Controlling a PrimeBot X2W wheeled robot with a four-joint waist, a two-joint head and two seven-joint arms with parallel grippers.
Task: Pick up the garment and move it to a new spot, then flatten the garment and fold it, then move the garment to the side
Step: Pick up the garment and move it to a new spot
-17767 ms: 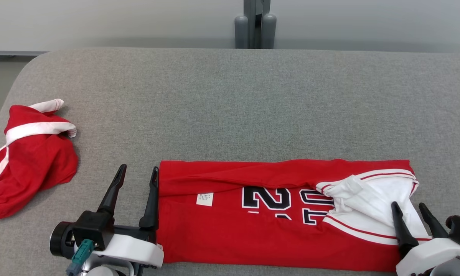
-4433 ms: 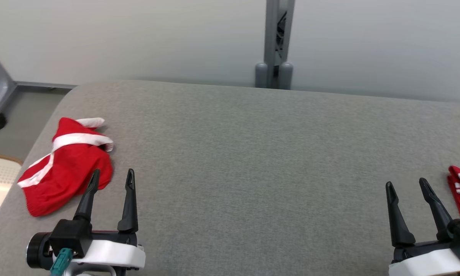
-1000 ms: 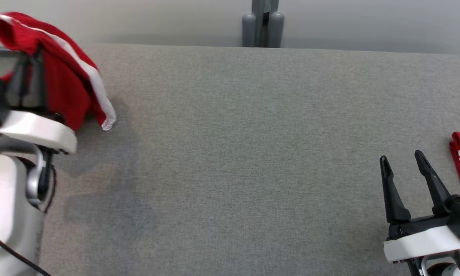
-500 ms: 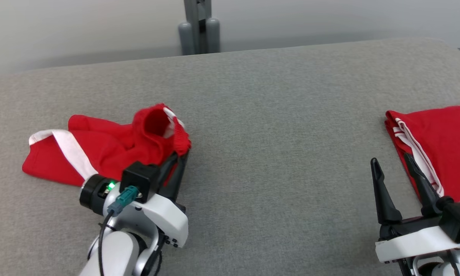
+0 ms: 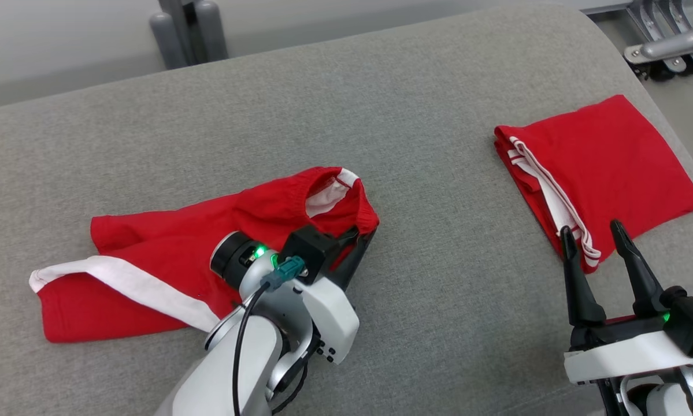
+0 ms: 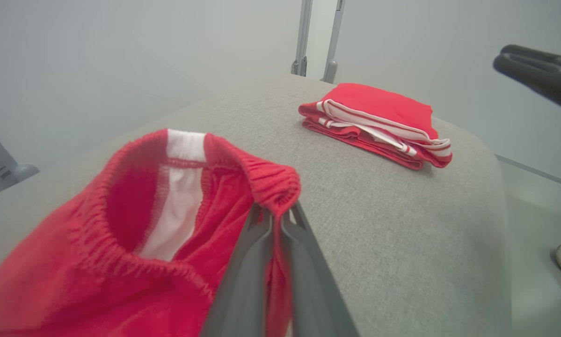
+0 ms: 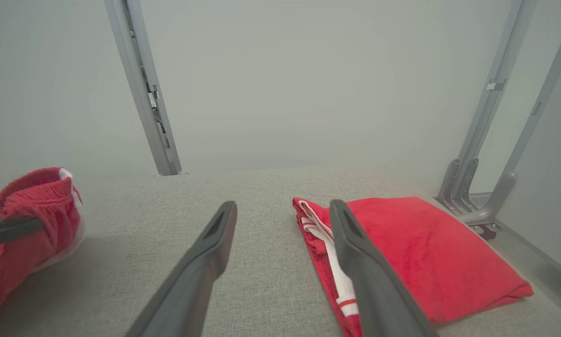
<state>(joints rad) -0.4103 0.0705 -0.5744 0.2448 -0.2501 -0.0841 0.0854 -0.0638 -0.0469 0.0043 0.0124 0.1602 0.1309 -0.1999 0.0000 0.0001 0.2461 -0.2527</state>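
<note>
Two grippers checked. Left gripper (image 5: 364, 238) is clamped on the waistband (image 6: 273, 185) of the red shorts (image 5: 167, 254), which lie crumpled at eight o'clock on the grey table (image 5: 427, 323). Right gripper (image 5: 590, 228) stands open and empty beside the folded jersey (image 5: 606, 167) at two o'clock. Risk: the single-point pinch may bunch the fabric during flattening.

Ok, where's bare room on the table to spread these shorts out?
The widest bare stretch of table lies between the shorts and the folded shirt, back to the far edge. The right end is crowded: shirt plus the right gripper.
</note>
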